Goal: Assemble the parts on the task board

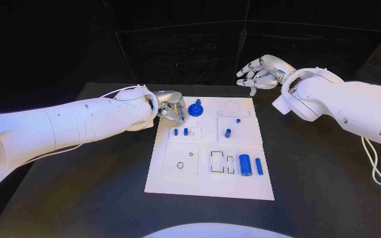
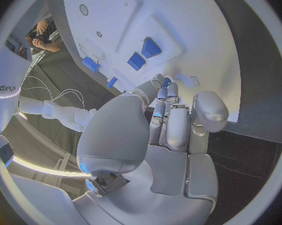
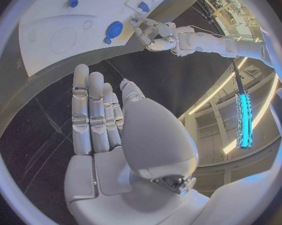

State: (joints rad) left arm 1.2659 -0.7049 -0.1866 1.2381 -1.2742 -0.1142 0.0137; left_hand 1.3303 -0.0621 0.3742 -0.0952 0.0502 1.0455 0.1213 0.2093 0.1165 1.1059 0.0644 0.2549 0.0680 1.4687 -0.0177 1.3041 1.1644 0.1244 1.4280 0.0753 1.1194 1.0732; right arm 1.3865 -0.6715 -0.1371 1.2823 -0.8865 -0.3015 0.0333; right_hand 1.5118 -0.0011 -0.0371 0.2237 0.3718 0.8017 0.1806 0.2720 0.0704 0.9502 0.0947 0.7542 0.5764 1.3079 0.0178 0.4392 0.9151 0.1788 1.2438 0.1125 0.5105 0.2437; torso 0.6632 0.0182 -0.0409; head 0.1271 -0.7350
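The white task board [image 1: 208,185] lies in the middle of the black table. At its far left corner my left hand [image 1: 170,108] pinches a small blue part [image 2: 168,81] between thumb and fingertips, just left of a round blue disc with a knob [image 1: 195,108]. The right wrist view shows that hand [image 3: 156,34] beside the disc [image 3: 113,30]. My right hand [image 1: 262,74] hovers beyond the board's far right corner, fingers [image 3: 89,110] apart and holding nothing. Two short blue pegs [image 1: 181,132], another peg [image 1: 228,133], a thick blue cylinder [image 1: 245,165] and a thin blue rod [image 1: 259,166] sit on the board.
The board carries a raised square plate with a small hole [image 1: 181,162] at the near left and rectangular slots [image 1: 221,162] beside the cylinder. Bare black table [image 1: 87,194] surrounds the board on both sides. A white cable [image 1: 370,158] hangs from my right arm.
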